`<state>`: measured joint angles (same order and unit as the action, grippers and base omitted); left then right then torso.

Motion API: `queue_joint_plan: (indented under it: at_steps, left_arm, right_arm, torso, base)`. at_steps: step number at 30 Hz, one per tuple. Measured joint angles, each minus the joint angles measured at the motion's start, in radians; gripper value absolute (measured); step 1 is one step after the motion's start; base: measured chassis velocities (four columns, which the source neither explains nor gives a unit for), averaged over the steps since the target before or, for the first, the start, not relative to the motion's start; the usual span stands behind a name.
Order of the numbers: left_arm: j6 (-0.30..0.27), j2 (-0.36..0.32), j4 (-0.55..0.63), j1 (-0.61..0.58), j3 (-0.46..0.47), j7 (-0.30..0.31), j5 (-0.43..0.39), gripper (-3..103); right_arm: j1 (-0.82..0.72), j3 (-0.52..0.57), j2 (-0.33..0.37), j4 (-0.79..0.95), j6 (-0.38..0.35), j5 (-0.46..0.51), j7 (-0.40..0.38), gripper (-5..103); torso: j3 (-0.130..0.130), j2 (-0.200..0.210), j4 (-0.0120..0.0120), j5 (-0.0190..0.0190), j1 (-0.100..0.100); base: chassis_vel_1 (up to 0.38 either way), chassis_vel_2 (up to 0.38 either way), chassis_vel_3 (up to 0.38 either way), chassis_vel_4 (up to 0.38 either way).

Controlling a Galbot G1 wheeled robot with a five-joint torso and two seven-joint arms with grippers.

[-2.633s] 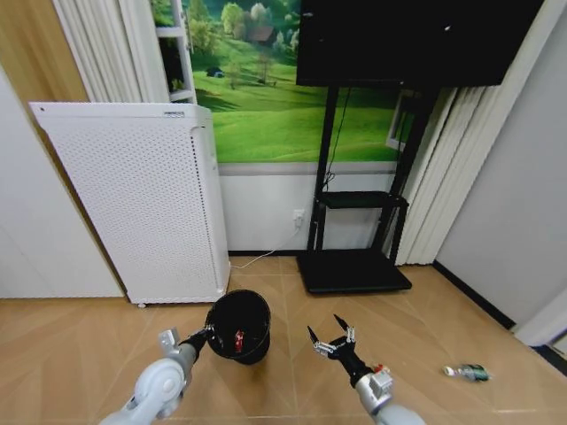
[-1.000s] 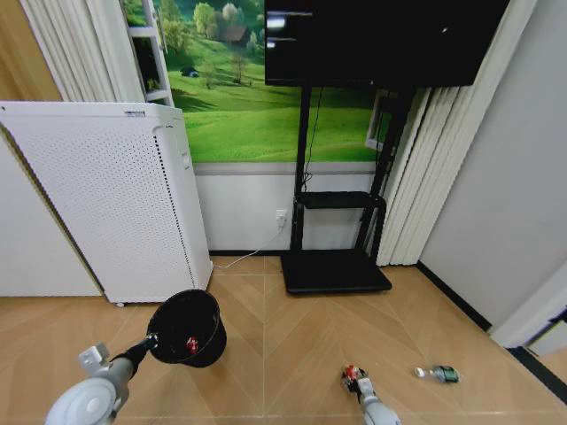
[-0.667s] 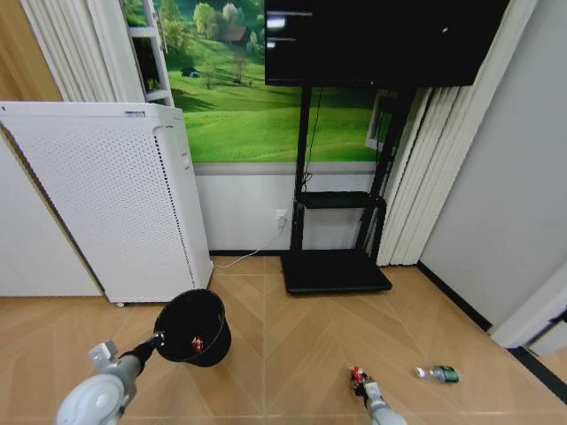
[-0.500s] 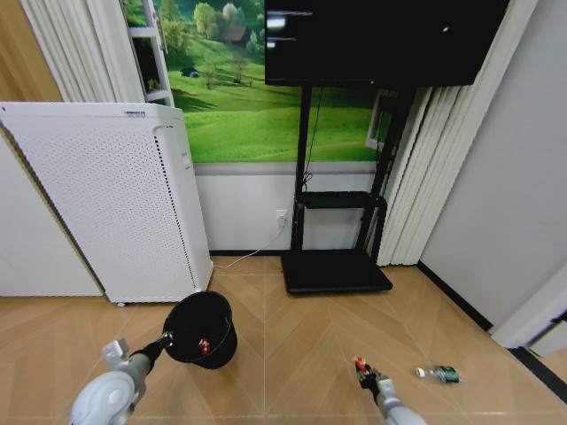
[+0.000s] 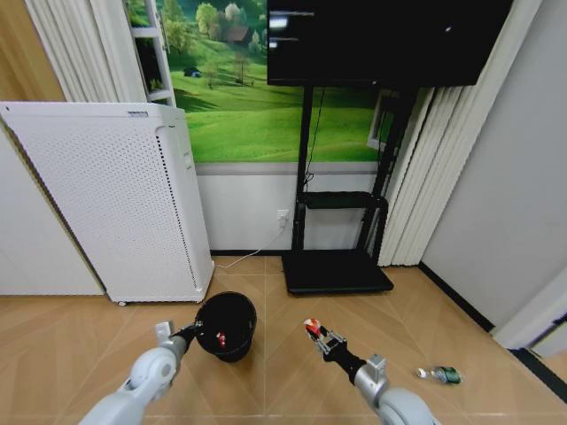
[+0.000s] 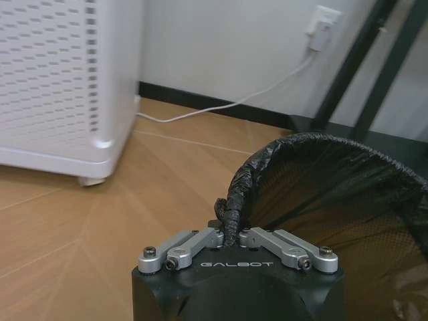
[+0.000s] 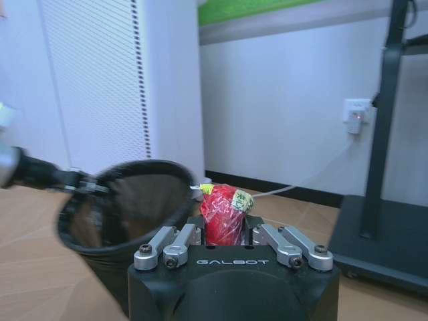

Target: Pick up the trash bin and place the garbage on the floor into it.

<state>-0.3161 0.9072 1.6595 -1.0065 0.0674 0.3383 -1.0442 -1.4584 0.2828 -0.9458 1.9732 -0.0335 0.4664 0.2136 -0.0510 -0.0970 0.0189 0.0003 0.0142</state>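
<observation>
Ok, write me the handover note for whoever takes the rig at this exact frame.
Left gripper: shut on the rim of the trash bin, held off the floor.
Right gripper: shut on a red-and-white garbage piece, raised beside the bin, not yet over it.
Done: one red piece already lies inside the bin.
Left: drop the held piece in, then collect the clear bottle lying on the floor to the robot's right.

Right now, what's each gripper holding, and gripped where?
Left gripper pinches the trash bin by its rim. Right gripper is shut on a red-and-white garbage piece, gripped around its lower body.
</observation>
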Motion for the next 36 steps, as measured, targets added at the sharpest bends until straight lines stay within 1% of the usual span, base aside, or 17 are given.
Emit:
queue_joint_plan:
  at_steps: [1, 3, 4, 8, 9, 11, 14, 18, 22, 24, 26, 27, 29, 31, 32, 35, 36]
  left_arm:
    - [0.0, 0.0, 0.0, 0.0, 0.0, 0.0, 0.0, 3]
    - [0.013, 0.019, -0.06, 0.1, -0.109, -0.034, 0.004, 3]
    - [0.013, 0.019, -0.06, 0.1, -0.109, -0.034, 0.004, 3]
    - [0.031, 0.075, -0.145, 0.269, -0.302, -0.128, 0.001, 3]
    - [0.031, 0.075, -0.145, 0.269, -0.302, -0.128, 0.001, 3]
    - [0.031, 0.099, -0.155, 0.314, -0.377, -0.166, -0.008, 3]
    - [0.031, 0.111, -0.14, 0.322, -0.413, -0.171, -0.03, 3]
    - [0.028, 0.111, -0.107, 0.298, -0.418, -0.167, -0.04, 3]
    - [0.026, 0.079, -0.06, 0.237, -0.392, -0.159, -0.039, 3]
    - [0.019, 0.059, -0.009, 0.177, -0.356, -0.141, -0.063, 3]
    - [0.019, 0.053, 0.009, 0.151, -0.338, -0.139, -0.065, 3]
    - [0.019, 0.047, 0.025, 0.124, -0.315, -0.137, -0.065, 3]
    - [0.019, 0.042, 0.032, 0.109, -0.299, -0.136, -0.065, 3]
    - [0.019, 0.035, 0.038, 0.091, -0.272, -0.135, -0.065, 3]
    - [0.019, 0.035, 0.038, 0.091, -0.272, -0.135, -0.065, 3]
    - [0.019, 0.037, 0.041, 0.079, -0.238, -0.128, -0.066, 3]
    - [0.019, 0.037, 0.041, 0.079, -0.238, -0.128, -0.066, 3]
  right_arm:
    - [0.0, 0.0, 0.0, 0.0, 0.0, 0.0, 0.0, 28]
    - [0.011, -0.01, 0.005, 0.001, 0.019, -0.005, 0.034, 28]
    - [0.011, -0.01, 0.005, 0.001, 0.019, -0.005, 0.034, 28]
    - [0.039, -0.033, 0.006, -0.023, 0.049, -0.013, 0.082, 28]
    - [0.039, -0.033, 0.006, -0.023, 0.049, -0.013, 0.082, 28]
    - [0.044, -0.039, 0.001, -0.035, 0.058, -0.02, 0.084, 28]
    - [0.046, -0.039, -0.008, -0.052, 0.073, -0.034, 0.082, 28]
    - [0.045, -0.032, -0.018, -0.065, 0.086, -0.047, 0.069, 28]
    - [0.045, -0.029, -0.029, -0.073, 0.088, -0.054, 0.047, 27]
    - [0.045, -0.033, -0.038, -0.073, 0.088, -0.057, 0.021, 37]
    - [0.044, -0.034, -0.043, -0.073, 0.088, -0.059, 0.013, 37]
    - [0.042, -0.034, -0.048, -0.073, 0.088, -0.06, 0.003, 47]
    - [0.04, -0.034, -0.05, -0.074, 0.091, -0.061, -0.006, 47]
    - [0.037, -0.035, -0.053, -0.074, 0.091, -0.068, -0.025, 58]
    - [0.037, -0.035, -0.053, -0.074, 0.091, -0.068, -0.025, 58]
    - [0.036, -0.034, -0.054, -0.072, 0.098, -0.069, -0.048, 74]
    - [0.036, -0.034, -0.054, -0.072, 0.098, -0.069, -0.048, 74]
  torso:
    - [0.0, 0.0, 0.0, 0.0, 0.0]
    - [0.0, 0.0, -0.0006, -0.0005, 0.0]
    - [0.0, 0.0, -0.0006, -0.0005, 0.0]
    - [0.0, 0.0, -0.0001, -0.0002, 0.0]
    - [0.0, 0.0, -0.0001, -0.0002, 0.0]
    - [0.0, 0.0, 0.0001, -0.0001, 0.0]
    - [0.0, 0.0, -0.0003, -0.0001, 0.0]
    - [0.0, 0.0, -0.0003, -0.0001, 0.0]
    - [0.0, 0.0, -0.0006, -0.0002, 0.0]
    - [0.0, 0.0, -0.0007, -0.0003, 0.0]
    - [0.0, 0.0, -0.0008, -0.0005, 0.0]
    - [0.0, 0.0, -0.0007, -0.0005, 0.0]
    - [0.0, 0.0, -0.0006, -0.0003, 0.0]
    - [0.0, 0.0, -0.0006, -0.0004, 0.0]
    - [0.0, 0.0, -0.0006, -0.0004, 0.0]
    - [0.0, 0.0, -0.0002, -0.0004, 0.0]
    - [0.0, 0.0, -0.0002, -0.0004, 0.0]
  base:
    - [0.0, 0.0, 0.0, 0.0]
    - [0.0, 0.0, 0.0, 0.0]
    - [0.0, 0.0, 0.0, 0.0]
    - [0.0, 0.0, 0.0, 0.0]
    - [0.0, 0.0, 0.0, 0.0]
    - [0.0, 0.0, 0.0, 0.0]
    - [0.0, 0.0, 0.0, 0.0]
    - [0.0, 0.0, 0.0, 0.0]
    - [0.0, 0.0, 0.0, 0.0]
    - [0.0, 0.0, 0.0, 0.0]
    - [0.0, 0.0, 0.0, 0.0]
    - [0.0, 0.0, 0.0, 0.0]
    - [0.0, 0.0, 0.0, 0.0]
    - [0.0, 0.0, 0.0, 0.0]
    - [0.0, 0.0, 0.0, 0.0]
    - [0.0, 0.0, 0.0, 0.0]
    - [0.0, 0.0, 0.0, 0.0]
